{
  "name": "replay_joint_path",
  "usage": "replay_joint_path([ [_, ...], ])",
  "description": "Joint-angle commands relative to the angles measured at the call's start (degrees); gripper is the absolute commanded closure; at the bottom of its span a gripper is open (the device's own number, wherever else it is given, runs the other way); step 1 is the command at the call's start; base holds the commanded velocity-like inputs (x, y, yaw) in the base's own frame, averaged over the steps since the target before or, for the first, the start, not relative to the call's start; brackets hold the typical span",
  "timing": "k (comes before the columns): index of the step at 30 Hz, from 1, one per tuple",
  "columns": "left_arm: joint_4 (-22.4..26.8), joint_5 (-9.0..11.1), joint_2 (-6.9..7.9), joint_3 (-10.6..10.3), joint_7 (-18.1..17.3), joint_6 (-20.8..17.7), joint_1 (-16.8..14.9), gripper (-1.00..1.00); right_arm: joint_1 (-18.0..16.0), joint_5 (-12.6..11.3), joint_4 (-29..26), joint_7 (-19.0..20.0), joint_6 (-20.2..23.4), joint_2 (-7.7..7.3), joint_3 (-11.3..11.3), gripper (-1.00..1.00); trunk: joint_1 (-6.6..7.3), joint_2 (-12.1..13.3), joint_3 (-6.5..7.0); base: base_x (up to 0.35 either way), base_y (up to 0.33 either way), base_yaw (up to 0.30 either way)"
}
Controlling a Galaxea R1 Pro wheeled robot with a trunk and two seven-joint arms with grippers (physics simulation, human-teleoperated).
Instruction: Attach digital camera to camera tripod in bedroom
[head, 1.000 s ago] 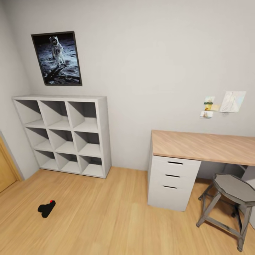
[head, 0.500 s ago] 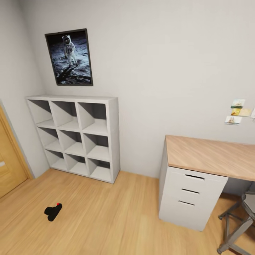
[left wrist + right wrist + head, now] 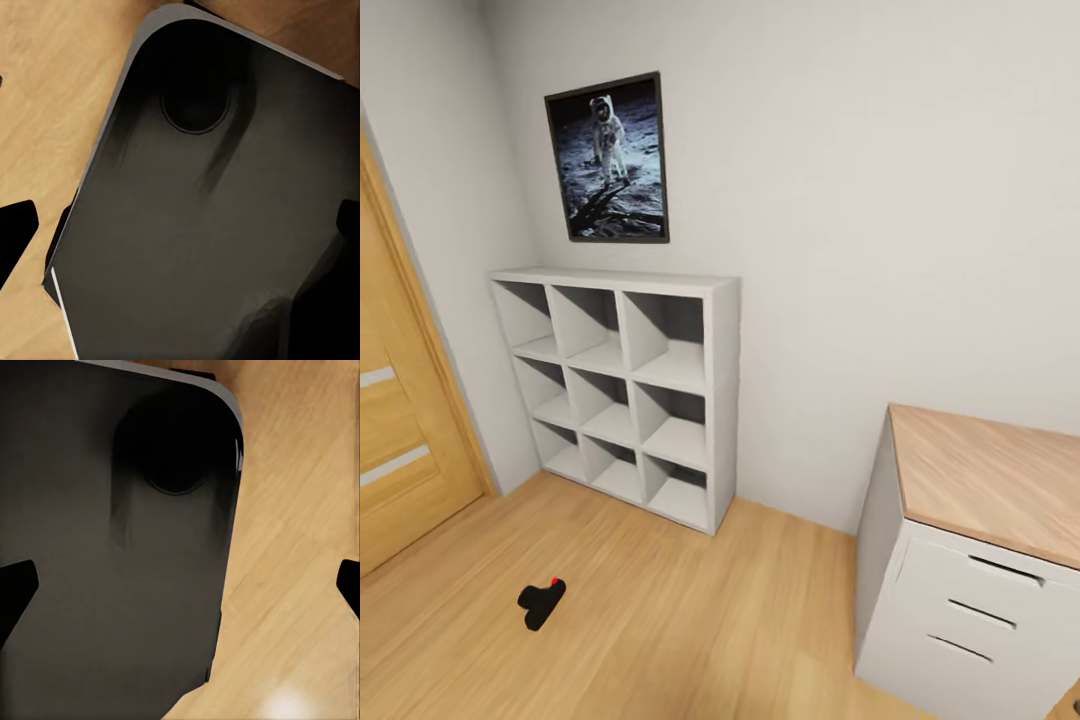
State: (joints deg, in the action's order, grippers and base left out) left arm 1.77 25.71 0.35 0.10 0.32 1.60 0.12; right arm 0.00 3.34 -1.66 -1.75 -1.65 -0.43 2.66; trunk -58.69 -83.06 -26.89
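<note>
Digital camera point(image 3: 541, 604): it lies on the light wood plank floor point(image 3: 690, 620) at the near left of my head view, a small black body with a red dot on top, well apart from the furniture.
Cube shelf point(image 3: 622, 390): white, three by three open compartments, standing against the far wall just right of the corner, beyond the camera.
Poster point(image 3: 607, 158): a framed astronaut picture on the wall above the shelf.
Door point(image 3: 405, 440): honey-coloured wood with pale stripes, at the far left edge.
Desk point(image 3: 985, 560): at the right, a wooden top on a white drawer unit with three slot handles.
My left gripper point(image 3: 180, 232): in my left wrist view two dark fingertips show at the opposite edges, spread wide apart with nothing between them, so it is released; a dark grey rounded panel point(image 3: 217, 225) of my own body lies beneath, with floor beside it.
My right gripper point(image 3: 180, 589): in my right wrist view the fingertips likewise sit at the opposite edges, spread and empty, over a similar dark panel point(image 3: 112, 547) and wood floor.
</note>
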Motion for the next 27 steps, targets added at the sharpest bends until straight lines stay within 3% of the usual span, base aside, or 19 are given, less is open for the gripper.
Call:
replay_joint_path([
  [1,0.07,0.22,0.00,-0.01,0.03,0.07,0.01,-1.00,0.00,0.35,-0.01,-0.18,-0.09,0.00,0.24,-1.00,-0.03,-0.02,-0.04,0.321,0.000,0.270],
  [27,-0.01,0.33,0.14,0.07,0.03,0.11,0.04,-1.00,0.00,0.35,-0.01,-0.17,-0.12,0.00,0.24,-1.00,-0.03,-0.02,-0.04,0.322,0.000,0.270],
])
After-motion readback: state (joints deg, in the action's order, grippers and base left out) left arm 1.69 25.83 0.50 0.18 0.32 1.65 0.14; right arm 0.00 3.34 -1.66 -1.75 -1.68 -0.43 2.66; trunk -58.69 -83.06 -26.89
